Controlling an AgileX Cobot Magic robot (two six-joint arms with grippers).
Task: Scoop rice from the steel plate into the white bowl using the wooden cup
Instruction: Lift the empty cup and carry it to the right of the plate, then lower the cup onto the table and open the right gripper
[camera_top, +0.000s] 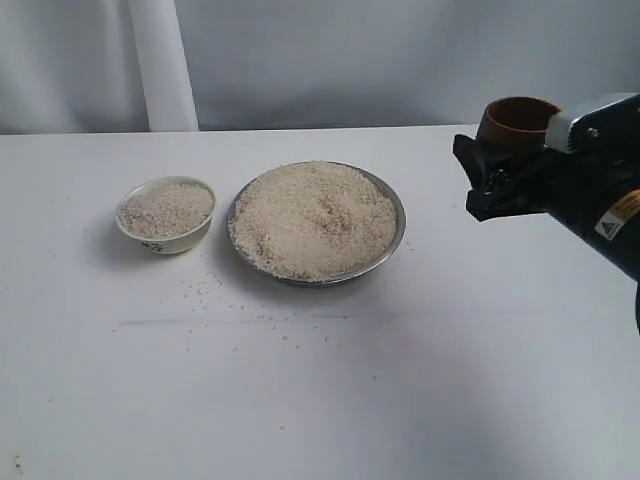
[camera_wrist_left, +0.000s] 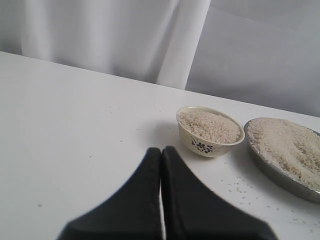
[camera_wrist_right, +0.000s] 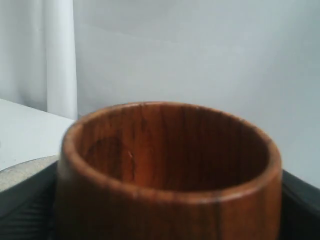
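The steel plate (camera_top: 396, 214) sits mid-table, heaped with rice (camera_top: 315, 216). Left of it stands the white bowl (camera_top: 172, 242), nearly full of rice; its dark flower motif shows in the left wrist view (camera_wrist_left: 205, 147), with the plate (camera_wrist_left: 272, 168) beside it. My right gripper (camera_top: 495, 172) hovers right of the plate, above the table, shut on the wooden cup (camera_top: 513, 122), which is upright. In the right wrist view the cup (camera_wrist_right: 167, 170) fills the frame and looks empty inside. My left gripper (camera_wrist_left: 161, 151) is shut on nothing, over bare table short of the bowl.
Loose rice grains (camera_top: 205, 290) lie scattered on the white table in front of the bowl and plate. A white curtain (camera_top: 160, 60) hangs behind the table's far edge.
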